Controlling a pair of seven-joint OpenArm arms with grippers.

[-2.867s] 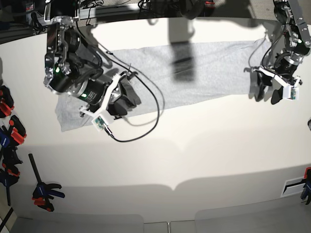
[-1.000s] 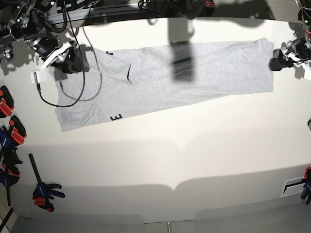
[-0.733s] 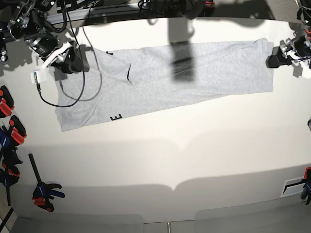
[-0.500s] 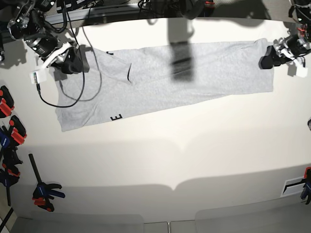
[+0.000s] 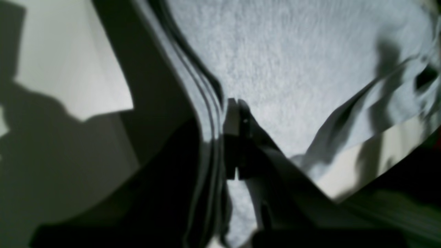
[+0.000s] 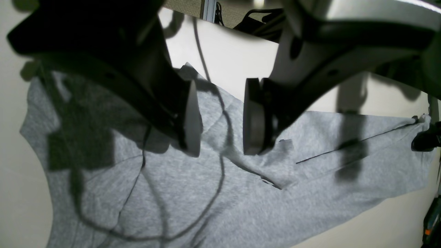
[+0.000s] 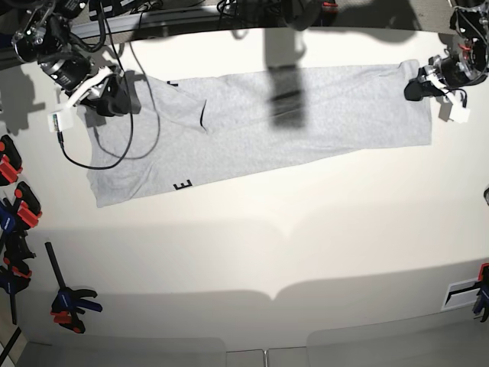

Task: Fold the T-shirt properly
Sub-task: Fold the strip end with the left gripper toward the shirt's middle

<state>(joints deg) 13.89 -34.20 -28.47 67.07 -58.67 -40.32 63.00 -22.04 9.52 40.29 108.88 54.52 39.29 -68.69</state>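
A wide cream-white table (image 7: pixel 252 252) fills the view, with dark equipment along its far edge. 1 large light heather-grey cotton T-shirt (image 7: pixel 260 122) lies spread flat across the far half, a black letter showing at its near hem. 2 robot arms reach in. The left gripper (image 7: pixel 416 86) is clenched on the shirt's far corner. The right gripper (image 6: pixel 218 117) hangs above the opposite end, its 2 pads apart, grasping nothing. Orange-and-black clamps (image 7: pixel 15 199) lie along one edge.

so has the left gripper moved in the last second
Yes. In the base view the left gripper has slid inward from beyond the T-shirt edge onto its corner, and has shut on the fabric.
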